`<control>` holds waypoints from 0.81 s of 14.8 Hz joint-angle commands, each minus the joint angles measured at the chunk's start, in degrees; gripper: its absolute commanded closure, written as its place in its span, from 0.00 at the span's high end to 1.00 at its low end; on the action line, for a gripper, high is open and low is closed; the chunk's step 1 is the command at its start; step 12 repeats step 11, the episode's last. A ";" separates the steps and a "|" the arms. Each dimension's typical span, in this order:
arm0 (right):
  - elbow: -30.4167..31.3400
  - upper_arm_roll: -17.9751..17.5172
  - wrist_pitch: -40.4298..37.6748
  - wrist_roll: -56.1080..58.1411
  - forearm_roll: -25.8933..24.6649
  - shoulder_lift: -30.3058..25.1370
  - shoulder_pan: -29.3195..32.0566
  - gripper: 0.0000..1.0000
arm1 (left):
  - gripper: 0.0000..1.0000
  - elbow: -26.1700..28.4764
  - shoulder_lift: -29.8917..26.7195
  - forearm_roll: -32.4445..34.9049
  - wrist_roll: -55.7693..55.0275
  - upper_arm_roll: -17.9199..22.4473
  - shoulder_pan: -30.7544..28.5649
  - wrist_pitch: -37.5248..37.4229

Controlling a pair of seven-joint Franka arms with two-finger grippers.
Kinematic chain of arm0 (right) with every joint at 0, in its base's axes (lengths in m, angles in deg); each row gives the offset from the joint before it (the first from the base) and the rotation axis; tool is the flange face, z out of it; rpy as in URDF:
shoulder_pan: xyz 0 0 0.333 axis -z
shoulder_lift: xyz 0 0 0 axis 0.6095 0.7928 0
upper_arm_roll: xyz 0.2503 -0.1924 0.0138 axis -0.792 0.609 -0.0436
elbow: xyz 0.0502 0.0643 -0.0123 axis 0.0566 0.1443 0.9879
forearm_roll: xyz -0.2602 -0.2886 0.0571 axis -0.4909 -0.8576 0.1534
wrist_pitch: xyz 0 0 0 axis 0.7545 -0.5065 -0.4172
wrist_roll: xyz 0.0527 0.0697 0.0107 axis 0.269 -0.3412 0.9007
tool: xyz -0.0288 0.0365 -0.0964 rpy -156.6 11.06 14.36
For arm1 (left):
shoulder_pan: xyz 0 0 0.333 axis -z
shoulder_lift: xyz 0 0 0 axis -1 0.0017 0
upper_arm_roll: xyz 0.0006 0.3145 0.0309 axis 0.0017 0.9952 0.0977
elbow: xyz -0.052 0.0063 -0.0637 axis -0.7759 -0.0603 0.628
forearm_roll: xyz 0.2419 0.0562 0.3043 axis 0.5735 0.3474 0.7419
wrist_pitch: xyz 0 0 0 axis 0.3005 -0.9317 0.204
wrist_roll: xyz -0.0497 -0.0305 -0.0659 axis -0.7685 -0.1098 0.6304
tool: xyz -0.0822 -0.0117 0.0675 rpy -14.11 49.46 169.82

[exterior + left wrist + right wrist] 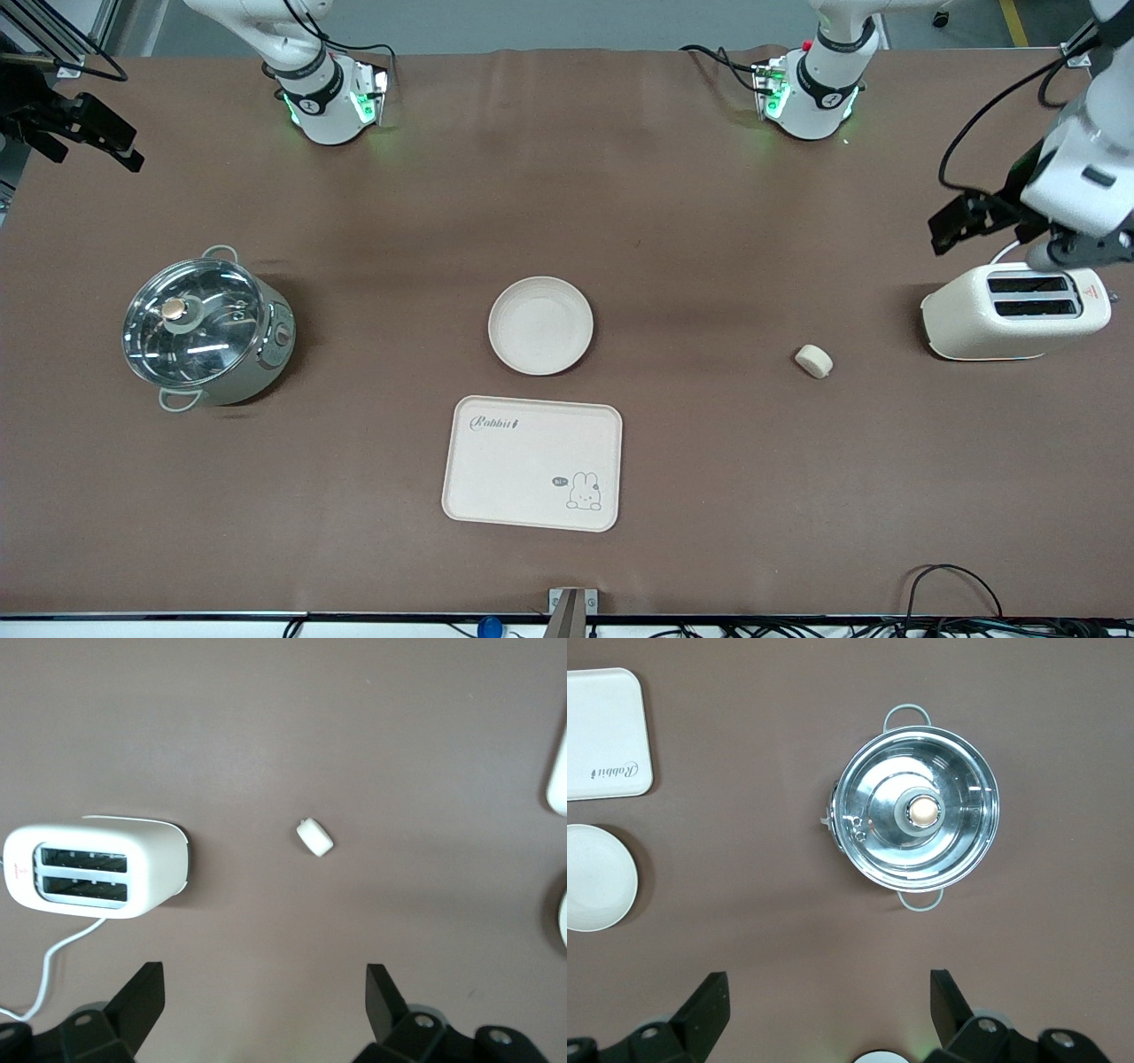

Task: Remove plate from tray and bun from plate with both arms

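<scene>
The round cream plate [540, 325] lies on the brown table mid-way between the arms, just farther from the front camera than the tray; it also shows in the right wrist view [594, 879]. The small pale bun [813, 361] lies toward the left arm's end, beside the toaster, and shows in the left wrist view [315, 837]. My left gripper [966, 221] hangs high over the table by the toaster, open and empty [263, 985]. My right gripper [93, 133] hangs high over the right arm's end near the pot, open and empty [828, 988].
A rectangular cream tray with a rabbit drawing [532, 462] lies nearer the front camera than the plate. A white toaster [1014, 310] stands at the left arm's end, with its cord. A steel pot with a glass lid [208, 326] stands at the right arm's end.
</scene>
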State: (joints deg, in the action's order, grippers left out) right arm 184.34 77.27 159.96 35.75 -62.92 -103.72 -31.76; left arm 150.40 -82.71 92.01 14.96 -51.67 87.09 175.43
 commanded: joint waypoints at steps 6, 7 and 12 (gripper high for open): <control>0.61 0.48 -0.24 -0.57 -1.07 -1.10 -0.43 1.00 | 1.00 9.82 -10.99 -6.92 6.78 3.75 0.52 -1.61; 0.53 0.48 -0.24 -0.57 -1.07 -1.10 -0.43 1.00 | 1.00 9.65 -11.18 -6.92 7.39 3.84 0.35 -1.69; 0.44 0.13 -0.15 -0.57 -1.07 -1.10 -0.87 1.00 | 1.00 7.02 -9.52 -6.39 8.11 4.20 -0.27 -2.57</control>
